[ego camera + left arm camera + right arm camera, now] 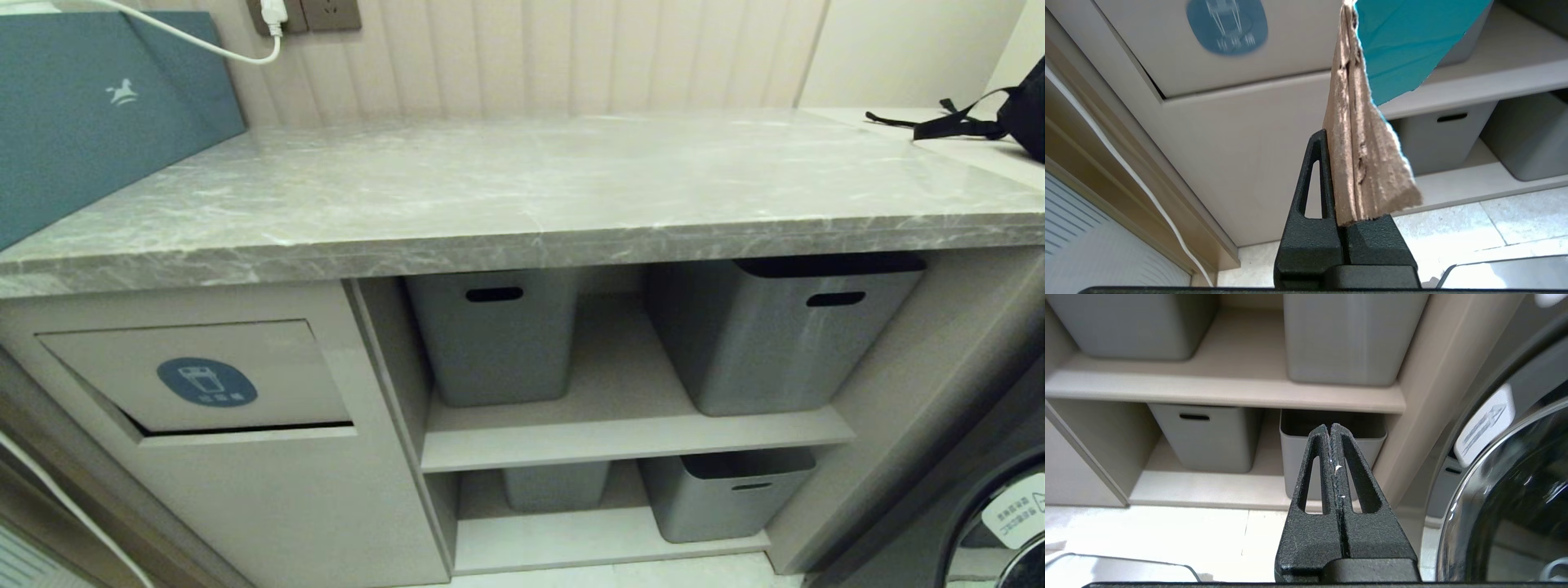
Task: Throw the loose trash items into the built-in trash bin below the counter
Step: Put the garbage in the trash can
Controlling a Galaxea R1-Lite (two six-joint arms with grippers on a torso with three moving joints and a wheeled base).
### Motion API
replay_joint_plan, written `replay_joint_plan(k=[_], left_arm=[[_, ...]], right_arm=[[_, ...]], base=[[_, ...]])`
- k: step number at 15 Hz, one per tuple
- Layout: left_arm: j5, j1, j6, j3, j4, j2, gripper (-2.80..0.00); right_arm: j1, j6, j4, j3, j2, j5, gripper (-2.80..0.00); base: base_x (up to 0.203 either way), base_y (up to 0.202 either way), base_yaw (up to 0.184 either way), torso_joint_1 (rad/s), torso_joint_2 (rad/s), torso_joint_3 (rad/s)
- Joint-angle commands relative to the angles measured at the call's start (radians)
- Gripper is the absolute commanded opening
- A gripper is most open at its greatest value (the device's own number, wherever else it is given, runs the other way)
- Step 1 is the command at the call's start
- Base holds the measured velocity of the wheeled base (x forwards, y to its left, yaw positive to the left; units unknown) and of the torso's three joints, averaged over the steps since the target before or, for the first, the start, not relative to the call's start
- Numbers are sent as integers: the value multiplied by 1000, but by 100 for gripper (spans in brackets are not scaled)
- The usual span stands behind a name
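My left gripper is shut on a folded teal-and-brown cardboard piece, which stands up between its fingers and hides one of them. It hangs low in front of the beige cabinet, a little below the built-in trash bin's flap with its round blue sticker. In the head view the flap sits under the left end of the grey marble counter; neither arm shows there. My right gripper is shut on what seems a thin, clear piece, facing the lower shelf. No other loose trash shows.
Grey storage bins fill the open shelves right of the bin. A large blue-grey box leans at the counter's left, a black backpack at its far right. A washing machine door stands right of the shelves. A white cable runs down the left.
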State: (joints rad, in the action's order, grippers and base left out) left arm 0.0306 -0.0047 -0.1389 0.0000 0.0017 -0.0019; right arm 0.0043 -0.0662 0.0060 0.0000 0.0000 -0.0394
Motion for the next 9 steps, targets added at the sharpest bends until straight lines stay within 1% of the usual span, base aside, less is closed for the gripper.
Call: replay_joint_plan(k=[1,4,6,9], left_arm=[[0,0,-1,0,0,2,-280],[0,0,-1,0,0,2,-280],[0,0,-1,0,0,2,-280],[0,0,-1,0,0,2,-280]], right_arm=[[0,0,0,0,-2,-1,-280],[0,-1,0,0,-2,-1,-280],[0,0,-1,0,-2,-2,-280],[0,3,0,0,-2,-2,-280]], base=[[0,0,0,-142,458,306],[0,0,0,-120,415,296],[0,0,0,-39,150,96],[0,0,0,-5,42,37]])
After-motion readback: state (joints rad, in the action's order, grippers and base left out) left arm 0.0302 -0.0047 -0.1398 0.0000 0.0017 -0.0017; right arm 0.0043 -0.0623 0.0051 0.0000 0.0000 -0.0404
